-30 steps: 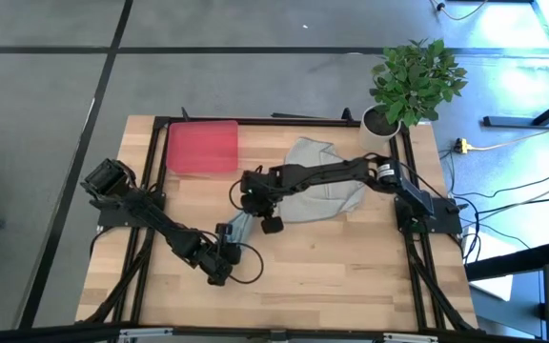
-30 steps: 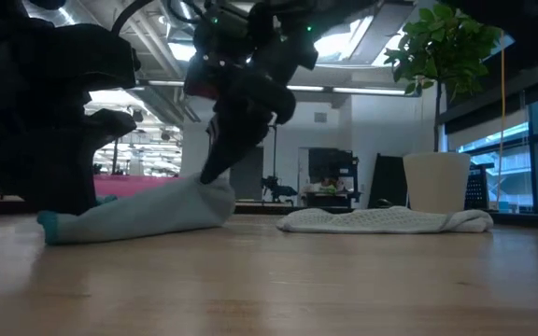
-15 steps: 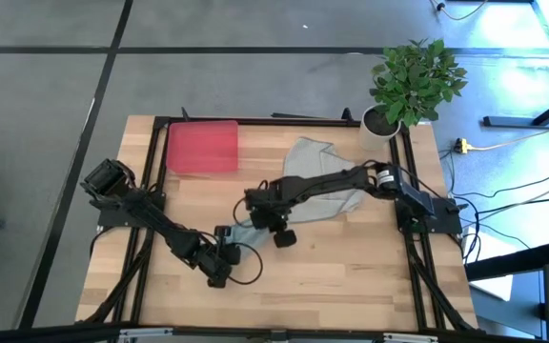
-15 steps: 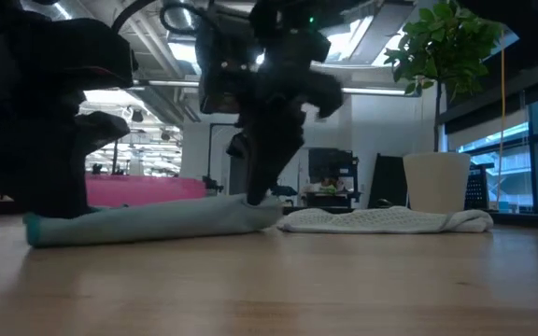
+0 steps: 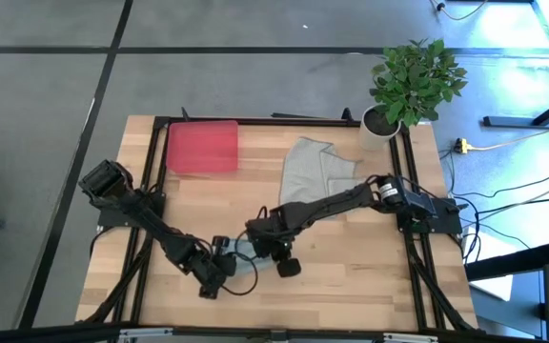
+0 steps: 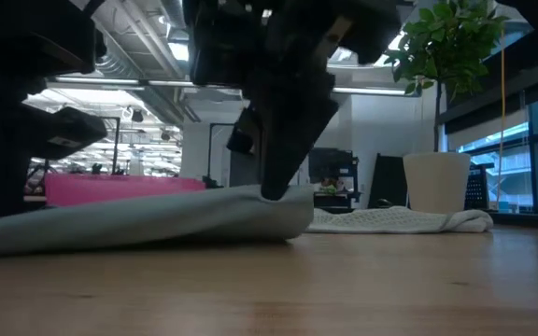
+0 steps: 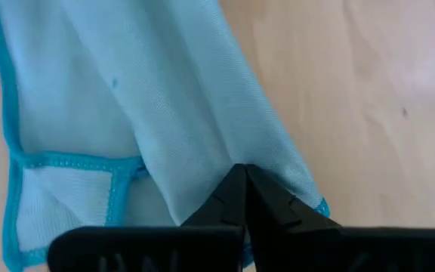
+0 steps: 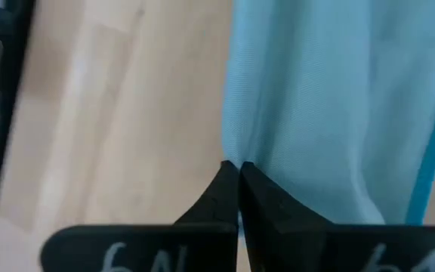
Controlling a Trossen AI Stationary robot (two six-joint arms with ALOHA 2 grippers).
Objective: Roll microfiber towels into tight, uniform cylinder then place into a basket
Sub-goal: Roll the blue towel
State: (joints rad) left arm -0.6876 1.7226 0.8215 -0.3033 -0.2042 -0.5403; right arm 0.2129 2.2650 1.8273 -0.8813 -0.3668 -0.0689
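Left gripper [image 5: 219, 270] near the front of the bench [image 5: 351, 276], jaws pinched on the blue towel [image 5: 241, 250]. Right gripper [image 5: 260, 245] clamps its other end. Grey towel [image 5: 317, 170] lies behind; red basket [image 5: 201, 148] back left.

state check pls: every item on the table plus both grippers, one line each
blue towel: bunched into a loose strip on the table, pinched at both ends
grey towel: lying crumpled on the table, not rolled, untouched
red basket: on the table's far left corner, no towel in it
potted plant: upright at the far right corner
left gripper: shut on blue towel
right gripper: shut on blue towel
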